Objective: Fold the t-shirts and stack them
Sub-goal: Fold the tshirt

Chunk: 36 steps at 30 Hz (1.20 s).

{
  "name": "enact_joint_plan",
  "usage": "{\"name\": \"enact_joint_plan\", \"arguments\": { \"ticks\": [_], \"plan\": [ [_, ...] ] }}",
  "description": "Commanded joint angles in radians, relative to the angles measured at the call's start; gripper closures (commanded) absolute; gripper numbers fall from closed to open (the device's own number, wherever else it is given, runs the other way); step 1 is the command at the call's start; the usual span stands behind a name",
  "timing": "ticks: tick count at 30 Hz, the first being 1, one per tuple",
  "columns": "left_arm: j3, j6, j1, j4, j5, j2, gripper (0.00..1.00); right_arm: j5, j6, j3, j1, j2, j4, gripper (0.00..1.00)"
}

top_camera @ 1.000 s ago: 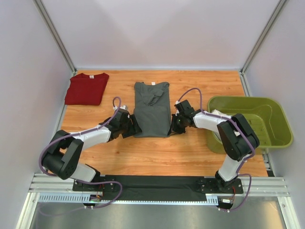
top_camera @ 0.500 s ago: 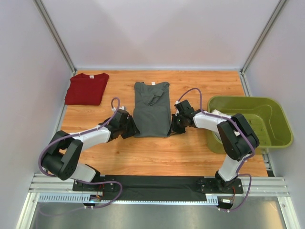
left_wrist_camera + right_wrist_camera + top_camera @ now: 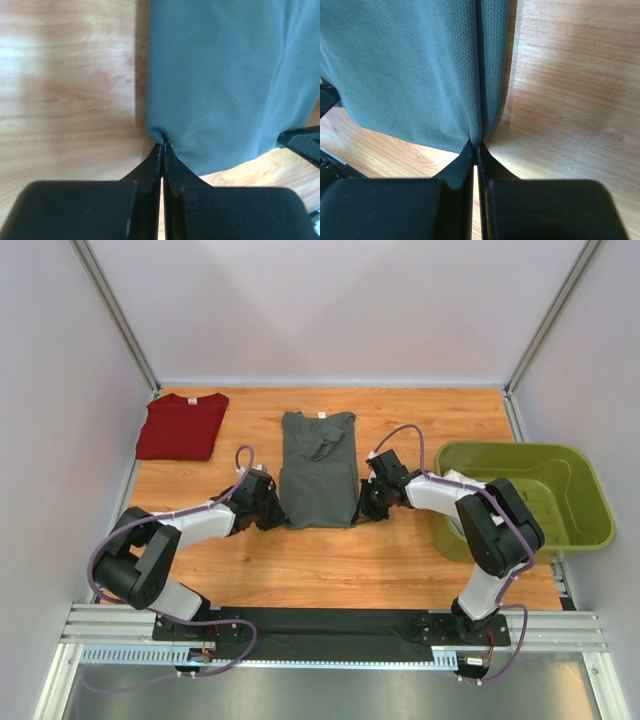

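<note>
A dark grey t-shirt (image 3: 318, 468) lies folded into a long strip at the middle of the table, collar at the far end. My left gripper (image 3: 281, 515) pinches its near left corner, and in the left wrist view the gripper (image 3: 163, 145) is shut on the cloth (image 3: 225, 75). My right gripper (image 3: 358, 512) holds the near right corner; the right wrist view shows that gripper (image 3: 476, 145) shut on the fabric (image 3: 410, 65). A dark red t-shirt (image 3: 182, 426) lies folded at the far left corner.
An olive-green plastic basket (image 3: 590, 502) stands at the right edge of the table, close behind my right arm. Grey walls and metal posts enclose the wooden table (image 3: 330, 565) on three sides.
My left gripper has closed on the near left corner of the grey t-shirt. The right gripper has stayed shut on its corner.
</note>
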Motion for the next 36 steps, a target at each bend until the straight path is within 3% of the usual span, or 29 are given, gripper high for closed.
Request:
{"name": "enact_joint_plan", "arguments": {
  "ticks": [1,10,15,24,31,36],
  "plan": [
    [-0.036,-0.012,-0.003,-0.217,-0.060,-0.054,1.00,0.048,-0.009,-0.063,0.010,-0.006,-0.042,1.00],
    [-0.081,0.012,-0.028,-0.489,-0.044,-0.307,1.00,0.035,0.066,-0.249,0.064,-0.233,-0.105,1.00],
    [-0.064,-0.006,-0.081,-0.677,-0.005,-0.406,1.00,0.087,0.172,-0.304,0.173,-0.405,-0.210,1.00],
    [0.152,-0.075,-0.154,-1.077,-0.074,-0.596,1.00,0.164,0.307,-0.238,0.263,-0.611,-0.434,1.00],
    [0.370,-0.012,-0.147,-1.098,-0.203,-0.494,1.00,0.305,0.286,-0.048,0.262,-0.602,-0.575,1.00],
    [0.457,0.046,-0.071,-1.057,-0.223,-0.431,1.00,0.402,0.234,0.081,0.237,-0.519,-0.593,1.00]
  ]
}}
